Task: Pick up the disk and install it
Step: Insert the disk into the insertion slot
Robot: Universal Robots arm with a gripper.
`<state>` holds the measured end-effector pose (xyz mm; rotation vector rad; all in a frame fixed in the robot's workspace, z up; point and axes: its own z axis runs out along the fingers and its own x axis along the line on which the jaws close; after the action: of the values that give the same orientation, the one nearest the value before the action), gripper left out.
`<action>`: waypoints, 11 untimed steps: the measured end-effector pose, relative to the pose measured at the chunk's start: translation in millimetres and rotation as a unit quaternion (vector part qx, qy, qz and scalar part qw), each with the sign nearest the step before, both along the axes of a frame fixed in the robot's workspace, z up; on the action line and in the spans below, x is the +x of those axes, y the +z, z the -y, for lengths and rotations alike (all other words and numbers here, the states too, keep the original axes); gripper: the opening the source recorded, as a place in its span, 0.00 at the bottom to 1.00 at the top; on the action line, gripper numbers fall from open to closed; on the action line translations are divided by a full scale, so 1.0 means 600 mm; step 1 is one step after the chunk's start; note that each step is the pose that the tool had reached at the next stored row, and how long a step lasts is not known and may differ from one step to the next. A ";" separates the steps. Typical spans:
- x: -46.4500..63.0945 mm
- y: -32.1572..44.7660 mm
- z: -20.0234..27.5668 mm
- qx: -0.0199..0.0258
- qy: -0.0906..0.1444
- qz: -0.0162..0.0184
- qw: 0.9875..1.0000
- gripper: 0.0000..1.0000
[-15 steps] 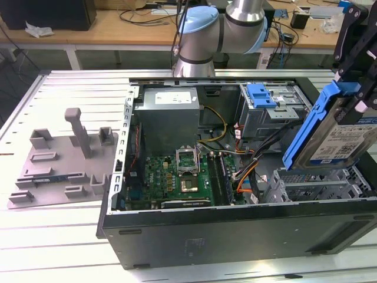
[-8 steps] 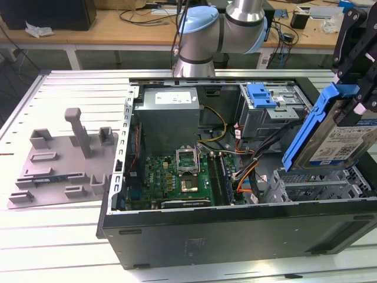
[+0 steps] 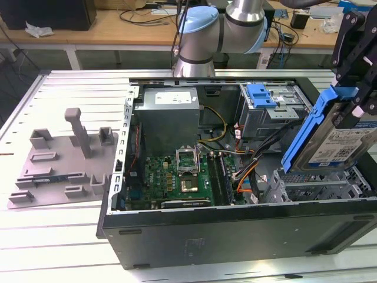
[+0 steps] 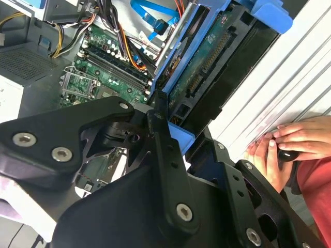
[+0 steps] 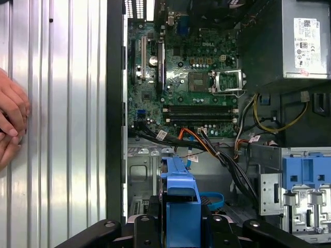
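Exterior view: disk [image 3: 330, 138] gripped between narrowed fingers [image 3: 358, 101], hung tilted above the drive cage [image 3: 318, 188] at the exterior view's right of the open case [image 3: 235, 227], liable to snag loose cables [image 3: 247, 171] or jam on the cage rim if lowered askew.

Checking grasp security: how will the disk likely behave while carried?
The disk is probably rigid: metal body, blue bracket. Likely heavy for its size; gripped near one end by the gripper, tilted, it might pivot. Its exposed circuit board suggests fragility.
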<state>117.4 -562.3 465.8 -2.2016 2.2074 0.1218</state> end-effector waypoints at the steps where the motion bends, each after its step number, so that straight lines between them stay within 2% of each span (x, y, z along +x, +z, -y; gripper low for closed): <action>1: 0.000 -0.001 0.0000 0.000 0.000 0.000 1.000 0.37; 11: 0.000 -0.006 0.0007 0.000 0.000 0.000 1.000 0.37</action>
<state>117.4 -562.7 462.1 -2.2016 2.2075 0.1217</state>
